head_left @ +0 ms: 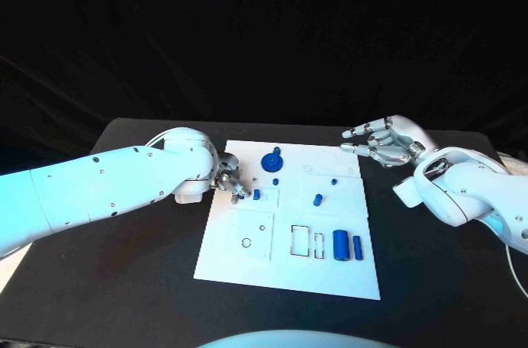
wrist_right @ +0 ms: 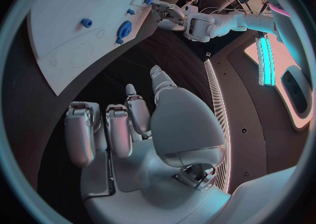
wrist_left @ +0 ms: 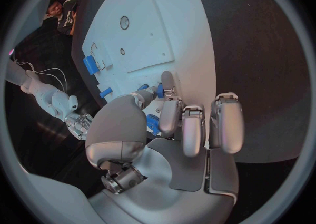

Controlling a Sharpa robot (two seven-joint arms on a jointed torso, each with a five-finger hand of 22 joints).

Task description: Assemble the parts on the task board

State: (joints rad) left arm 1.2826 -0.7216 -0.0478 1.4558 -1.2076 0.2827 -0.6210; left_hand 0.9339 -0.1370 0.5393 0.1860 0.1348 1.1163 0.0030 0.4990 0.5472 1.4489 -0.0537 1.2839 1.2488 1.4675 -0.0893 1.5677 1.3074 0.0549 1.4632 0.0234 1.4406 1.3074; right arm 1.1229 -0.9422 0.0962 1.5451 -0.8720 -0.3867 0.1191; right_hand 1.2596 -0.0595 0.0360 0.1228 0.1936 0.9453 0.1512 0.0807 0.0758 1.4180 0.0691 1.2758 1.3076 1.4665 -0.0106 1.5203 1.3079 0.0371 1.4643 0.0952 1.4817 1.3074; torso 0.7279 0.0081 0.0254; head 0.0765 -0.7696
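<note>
Left hand: I see my left hand (head_left: 228, 176) at the task board's left edge, fingertips pinching a small blue part (wrist_left: 160, 91) just above the board surface.
Right hand: my right hand (head_left: 381, 142) hangs over the black counter (head_left: 132, 302) off the board's upper right corner, fingers loosely curled and apart, holding nothing.
Task board: the white task board (head_left: 275, 275) lies mid-counter, between the two arms.
Loose parts: a blue gear (head_left: 272, 162) sits near the top edge; a small peg (head_left: 317, 200) stands mid-board; two blue cylinders (head_left: 341, 245) lie side by side lower right.
</note>
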